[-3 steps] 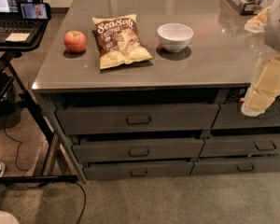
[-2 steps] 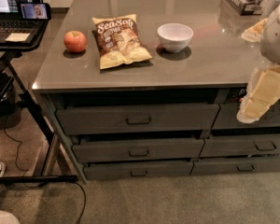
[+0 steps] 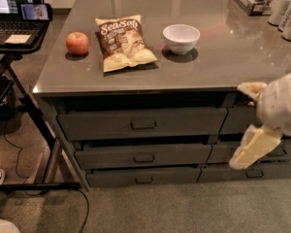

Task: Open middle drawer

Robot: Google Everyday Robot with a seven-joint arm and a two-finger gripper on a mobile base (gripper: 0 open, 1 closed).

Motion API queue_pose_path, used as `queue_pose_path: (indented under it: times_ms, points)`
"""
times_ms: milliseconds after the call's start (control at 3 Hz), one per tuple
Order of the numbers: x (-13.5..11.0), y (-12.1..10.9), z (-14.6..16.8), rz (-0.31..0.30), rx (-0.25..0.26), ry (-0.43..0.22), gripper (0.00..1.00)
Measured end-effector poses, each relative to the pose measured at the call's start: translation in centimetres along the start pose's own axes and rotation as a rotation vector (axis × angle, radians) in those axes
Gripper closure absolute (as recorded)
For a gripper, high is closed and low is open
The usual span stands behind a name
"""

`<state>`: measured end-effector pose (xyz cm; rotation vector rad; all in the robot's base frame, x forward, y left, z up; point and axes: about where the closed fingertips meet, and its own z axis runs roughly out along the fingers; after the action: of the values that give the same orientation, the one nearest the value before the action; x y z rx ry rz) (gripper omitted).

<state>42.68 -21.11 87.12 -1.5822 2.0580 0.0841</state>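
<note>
The middle drawer (image 3: 143, 155) is the dark grey medium-height front in the left stack under the counter, with a small loop handle at its centre. It sits between the taller top drawer (image 3: 143, 124) and the thin bottom drawer (image 3: 143, 177). All three fronts stand slightly out, stepped. My gripper (image 3: 242, 125) is at the right edge, in front of the right stack of drawers, to the right of the middle drawer and apart from its handle. Its cream fingers (image 3: 253, 147) are spread and hold nothing.
On the grey counter (image 3: 233, 57) lie a red apple (image 3: 77, 43), a chip bag (image 3: 123, 42) and a white bowl (image 3: 181, 38), with cans (image 3: 286, 11) at the back right. A laptop stand (image 3: 17, 33) with cables stands left. Carpet floor lies in front.
My gripper has moved down and slightly left, from counter-edge height to the level of the right-hand drawers. The drawers and the counter items have not moved.
</note>
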Motion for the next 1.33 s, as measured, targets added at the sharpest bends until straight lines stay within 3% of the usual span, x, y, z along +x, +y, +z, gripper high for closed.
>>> queue_pose_path:
  times_ms: [333,667,1000,1333]
  points:
    - [3.8,2.5,6.3,0.071,-0.015,-0.142,0.00]
    - [4.0,2.0,6.7,0.067,0.014,-0.180,0.00]
    - [4.4,2.4,7.7,0.067,0.015,-0.174,0.00]
    - [5.9,3.7,12.3,0.063,-0.012,-0.179,0.00]
